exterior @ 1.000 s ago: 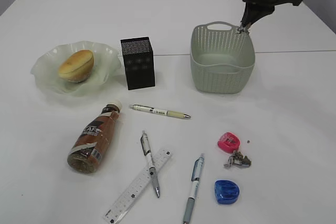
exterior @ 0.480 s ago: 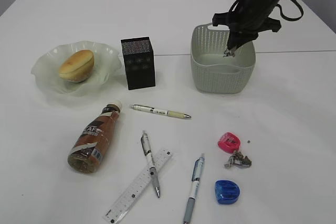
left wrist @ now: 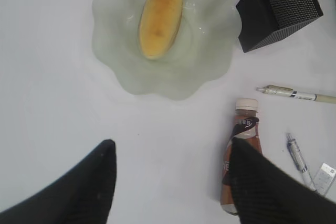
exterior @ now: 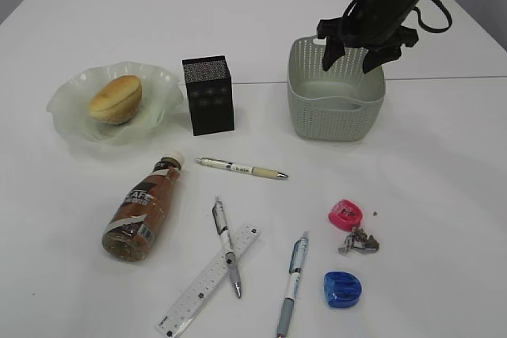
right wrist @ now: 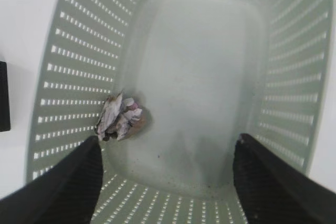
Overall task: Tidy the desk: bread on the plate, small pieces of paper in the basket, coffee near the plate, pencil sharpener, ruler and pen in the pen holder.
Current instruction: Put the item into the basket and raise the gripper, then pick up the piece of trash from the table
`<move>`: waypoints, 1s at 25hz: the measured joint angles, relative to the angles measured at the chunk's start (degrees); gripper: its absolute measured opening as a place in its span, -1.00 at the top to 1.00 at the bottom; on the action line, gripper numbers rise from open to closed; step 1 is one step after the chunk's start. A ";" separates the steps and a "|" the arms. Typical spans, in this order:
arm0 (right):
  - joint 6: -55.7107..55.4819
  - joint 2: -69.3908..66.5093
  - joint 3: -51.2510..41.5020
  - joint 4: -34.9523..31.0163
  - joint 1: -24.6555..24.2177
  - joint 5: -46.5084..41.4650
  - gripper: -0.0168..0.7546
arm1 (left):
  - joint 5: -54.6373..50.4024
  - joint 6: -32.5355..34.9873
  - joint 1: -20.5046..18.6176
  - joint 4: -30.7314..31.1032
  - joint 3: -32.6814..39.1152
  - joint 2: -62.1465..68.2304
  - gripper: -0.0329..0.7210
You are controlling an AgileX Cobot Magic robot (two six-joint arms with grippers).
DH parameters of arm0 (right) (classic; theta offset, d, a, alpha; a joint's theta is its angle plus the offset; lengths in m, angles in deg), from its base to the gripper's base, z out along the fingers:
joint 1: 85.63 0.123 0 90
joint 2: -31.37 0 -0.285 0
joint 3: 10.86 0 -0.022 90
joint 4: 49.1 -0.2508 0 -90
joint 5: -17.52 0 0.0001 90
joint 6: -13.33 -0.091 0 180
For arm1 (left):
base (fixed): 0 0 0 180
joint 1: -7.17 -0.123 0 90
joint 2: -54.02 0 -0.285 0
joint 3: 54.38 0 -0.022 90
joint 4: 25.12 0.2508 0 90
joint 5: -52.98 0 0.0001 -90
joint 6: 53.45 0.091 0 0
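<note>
Fingers of my right gripper [exterior: 352, 59] spread wide, holding nothing, above the basket [exterior: 336, 112]; crumpled paper scrap [right wrist: 121, 118] lies on its floor at 9 o'clock, against the perforated wall.

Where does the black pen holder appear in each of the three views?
Exterior view: pen holder upright, left of centre, between plate and basket.
Left wrist view: top right corner.
Right wrist view: a black sliver at the left edge, about mid-height.
Shared landmark: the plate, beside it in the first two.
</note>
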 joint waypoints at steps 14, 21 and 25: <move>9.84 7.19 0.00 -0.10 0.00 -9.16 -0.54 | 0.00 0.00 0.00 0.20 0.00 0.00 -0.38; 7.25 11.81 -3.02 -0.10 0.00 -9.49 -0.54 | 0.00 0.00 0.00 0.20 0.00 0.00 -0.38; 4.49 16.47 -9.67 -0.10 0.00 -9.49 -0.54 | 0.00 0.00 0.00 0.20 0.00 0.00 -0.38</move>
